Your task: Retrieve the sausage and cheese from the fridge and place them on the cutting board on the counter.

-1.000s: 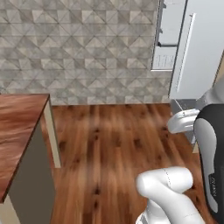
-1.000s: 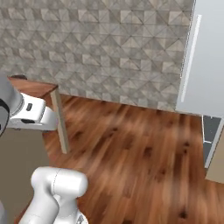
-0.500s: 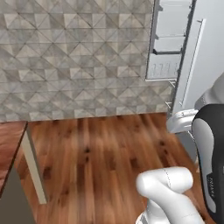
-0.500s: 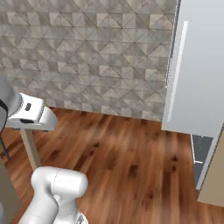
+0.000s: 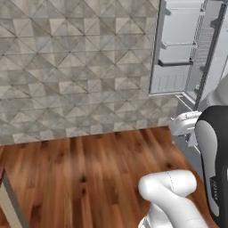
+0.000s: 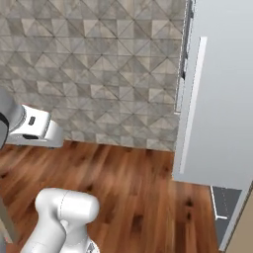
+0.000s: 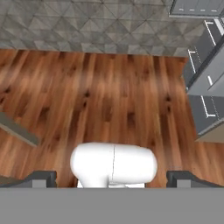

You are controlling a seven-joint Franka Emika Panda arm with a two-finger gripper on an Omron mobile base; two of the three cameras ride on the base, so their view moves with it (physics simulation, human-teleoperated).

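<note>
Tiled wall [image 5: 75, 67]: grey-beige diamond-pattern tiles, spanning the back of the scene above the floor. Wooden floor [image 5: 89, 178]: reddish-brown planks, running from the wall toward the robot. Fridge [image 6: 222, 99]: tall pale-grey unit at the right, two doors swung open; the left base view shows one door's inner face [image 5: 176, 49] with white shelf rails, contents of the racks cannot be made out; the right base view shows the other door's flat outer face with a long white vertical bar handle [image 6: 191, 104]. Base drawers [image 7: 205, 100]: dark grey, at the fridge's foot, seen from the hand view, contents not visible. Gripper [image 7: 111, 177]: two dark fingertips [image 7: 41, 177] spread to their widest, nothing between them, pointing down at the floor, well apart from the fridge.
</note>
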